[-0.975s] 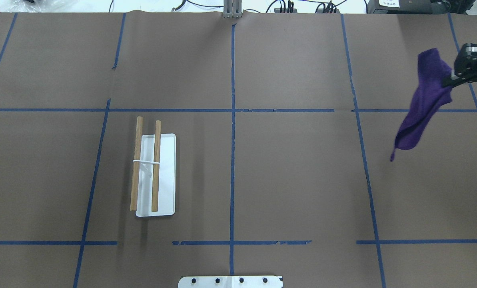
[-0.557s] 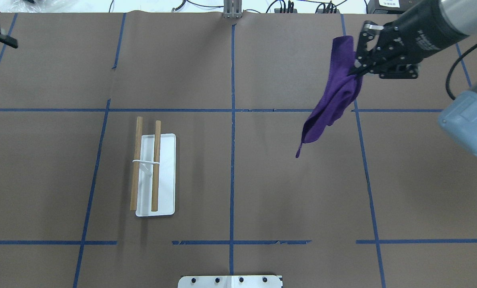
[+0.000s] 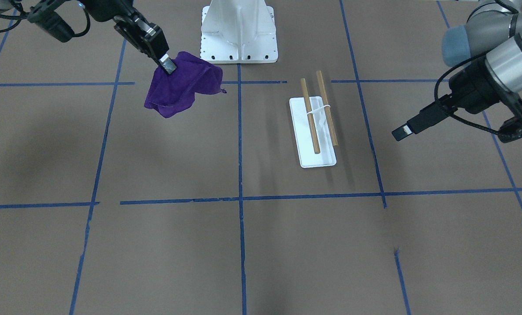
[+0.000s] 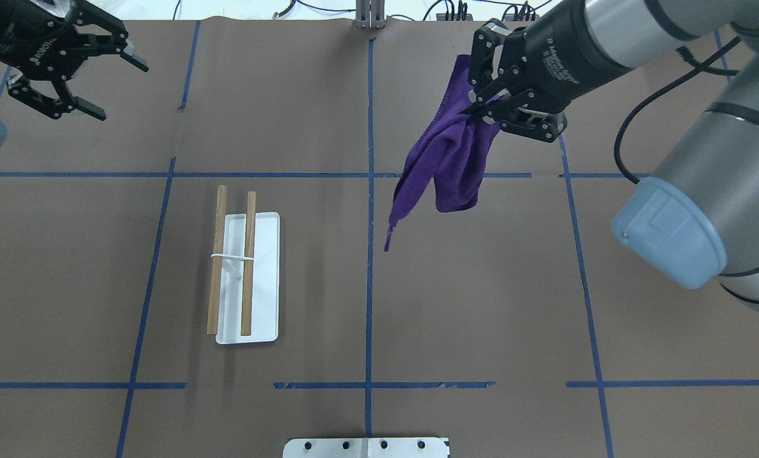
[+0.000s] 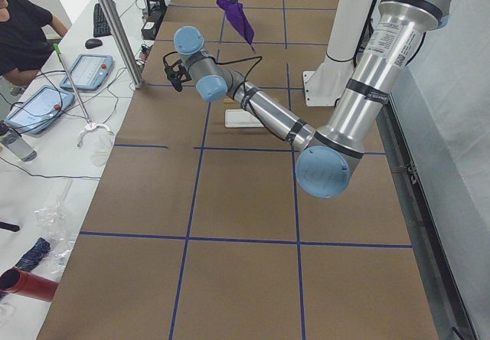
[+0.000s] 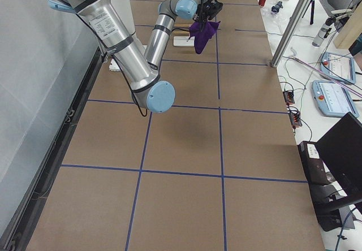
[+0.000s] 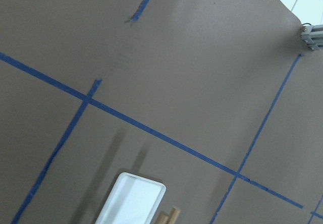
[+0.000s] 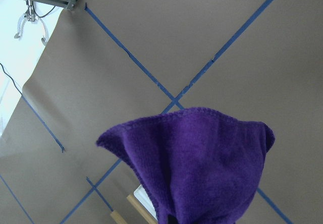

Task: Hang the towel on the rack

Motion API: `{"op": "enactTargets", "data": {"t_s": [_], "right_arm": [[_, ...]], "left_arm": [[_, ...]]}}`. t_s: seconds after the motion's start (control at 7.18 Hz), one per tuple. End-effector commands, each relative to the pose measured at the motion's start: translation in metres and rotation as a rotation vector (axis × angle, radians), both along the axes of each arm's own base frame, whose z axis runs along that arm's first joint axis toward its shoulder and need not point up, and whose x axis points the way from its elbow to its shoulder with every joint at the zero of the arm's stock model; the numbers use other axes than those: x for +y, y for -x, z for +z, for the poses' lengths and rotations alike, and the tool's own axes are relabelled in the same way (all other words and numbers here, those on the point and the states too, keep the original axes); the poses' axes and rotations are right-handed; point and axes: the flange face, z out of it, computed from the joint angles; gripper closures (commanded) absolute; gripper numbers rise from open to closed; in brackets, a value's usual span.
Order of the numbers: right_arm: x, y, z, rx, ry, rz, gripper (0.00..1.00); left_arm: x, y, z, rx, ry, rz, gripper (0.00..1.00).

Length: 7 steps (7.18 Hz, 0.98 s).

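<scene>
Two wooden rails on the rack sit well left of the towel, pinched aloft by my right gripper; I'd carry it high, crosswise over them (left gripper gapes, empty).

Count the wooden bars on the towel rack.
2. One wooden bar runs along the left edge of the white base; the other bar lies parallel beside it, over the base. None appears hidden.
</scene>
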Motion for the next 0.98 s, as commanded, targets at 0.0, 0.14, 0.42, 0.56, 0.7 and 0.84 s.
{"op": "enactTargets", "data": {"t_s": [0.0,0.14,0.42,0.56,0.7,0.84], "right_arm": [[0.003,0.026,-0.025,-0.036,0.104,0.115,1.0],[-0.004,0.028,-0.034,-0.054,0.154,0.174,1.0],[-0.008,0.03,-0.044,-0.079,0.211,0.223,1.0],[-0.008,0.031,-0.047,-0.088,0.223,0.233,1.0],[-0.007,0.031,-0.051,-0.097,0.226,0.235,1.0],[-0.006,0.03,-0.055,-0.103,0.223,0.235,1.0]], "left_arm": [[-0.003,-0.037,-0.038,0.064,0.135,-0.027,0.0],[0.008,-0.066,-0.053,0.091,0.195,-0.057,0.0],[0.02,-0.099,-0.082,0.132,0.273,-0.094,0.0],[0.028,-0.118,-0.096,0.144,0.288,-0.093,0.0],[0.03,-0.121,-0.108,0.159,0.308,-0.095,0.0],[0.037,-0.13,-0.116,0.167,0.317,-0.079,0.0]]}}
